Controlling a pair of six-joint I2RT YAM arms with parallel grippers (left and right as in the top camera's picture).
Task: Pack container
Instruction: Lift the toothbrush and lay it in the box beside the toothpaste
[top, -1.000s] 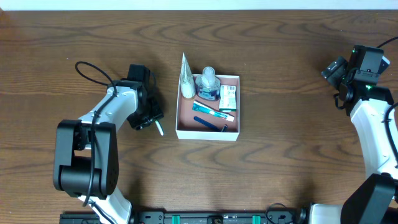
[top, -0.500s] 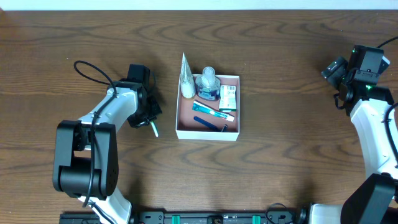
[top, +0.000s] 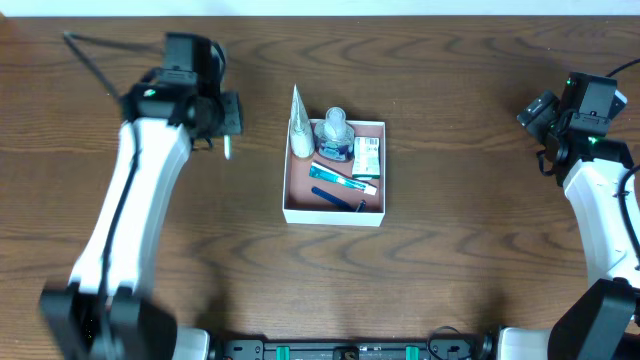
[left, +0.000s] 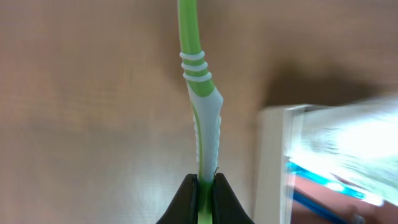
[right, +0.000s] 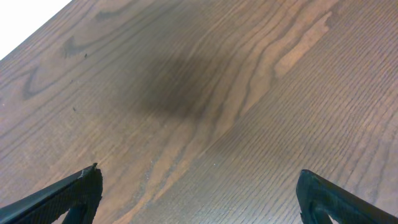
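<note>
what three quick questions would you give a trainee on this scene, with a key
1. What do the left jaws grip?
2. True or false: the container is empty.
3. The right jaws are:
A. open above bare table
B. shut on a bottle
C. inside the container

Key
1. A green-and-white toothbrush, held off to the side of the container, not yet in it.
2. False: several toiletries already lie in it.
3. A
</note>
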